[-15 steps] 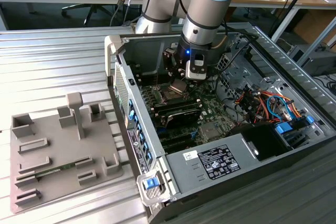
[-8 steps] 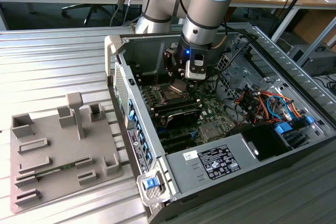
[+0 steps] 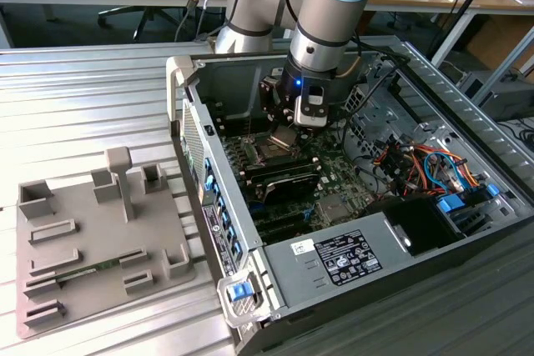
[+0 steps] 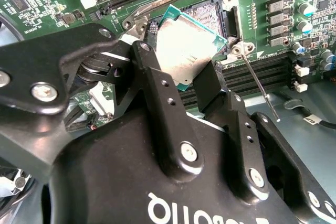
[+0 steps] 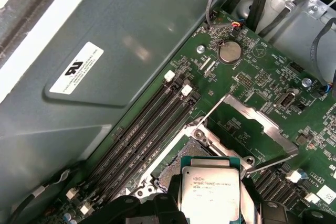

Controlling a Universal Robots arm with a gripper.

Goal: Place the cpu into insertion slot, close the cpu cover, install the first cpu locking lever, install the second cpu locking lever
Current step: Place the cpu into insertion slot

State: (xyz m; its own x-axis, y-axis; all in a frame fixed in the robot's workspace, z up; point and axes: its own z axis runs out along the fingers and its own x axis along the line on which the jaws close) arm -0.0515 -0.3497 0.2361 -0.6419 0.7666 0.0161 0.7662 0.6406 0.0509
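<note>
Pinching the cpu by two opposite edges, the gripper holds the seemingly light, stiff chip tilted over the open insertion slot (likely fragile underneath, best held by its rim alone) on the green board.

The cpu: smooth, dull silvery metal face. Fingers: matt black. Circuit board: green, slightly glossy. Case wall: grey satin metal.
</note>
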